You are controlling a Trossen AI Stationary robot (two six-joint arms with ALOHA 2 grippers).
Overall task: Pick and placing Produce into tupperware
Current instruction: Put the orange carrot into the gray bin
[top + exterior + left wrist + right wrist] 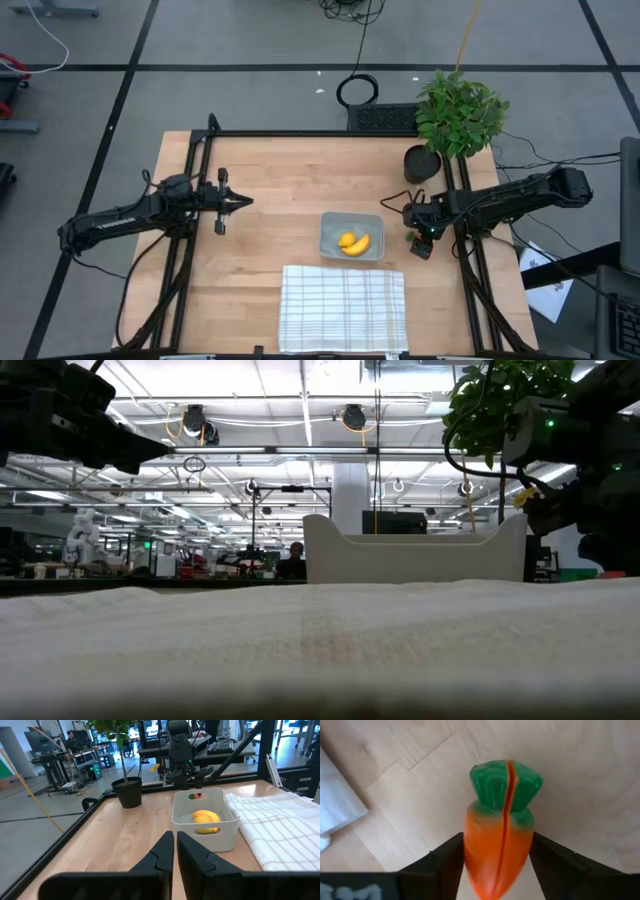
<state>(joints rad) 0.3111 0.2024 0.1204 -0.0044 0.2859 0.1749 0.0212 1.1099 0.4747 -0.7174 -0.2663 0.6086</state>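
Observation:
The tupperware point(351, 236) is a small opaque grey rectangular tub on the wooden table, seen also in the left wrist view point(202, 827) and the low view point(415, 550). The yellow banana point(357, 244) and the lemon-like lump point(346, 239) lie inside it. My right gripper point(420, 238) stands just right of the tub, pointing down, closing on the orange carrot point(497, 855) with its green top point(506, 785). My left gripper point(235, 201) waits, shut, over the table's left part, its fingers point(165, 852) pointing at the tub. My right gripper point(496, 840) is about to pinch the carrot's orange body point(470, 845) between its two fingers, one on each side. The fingers come from above, pointing down at the sides of the carrot. The green top sticks out sideways, toward the tub. Whether it touches the wood, I cannot tell.
A white checked cloth point(343, 308) lies at the near edge, just in front of the tub. A leafy potted plant point(458, 112) in a black pot point(422, 164) stands at the far right corner, close behind my right arm. Bare wood lies between my left gripper and the tub.

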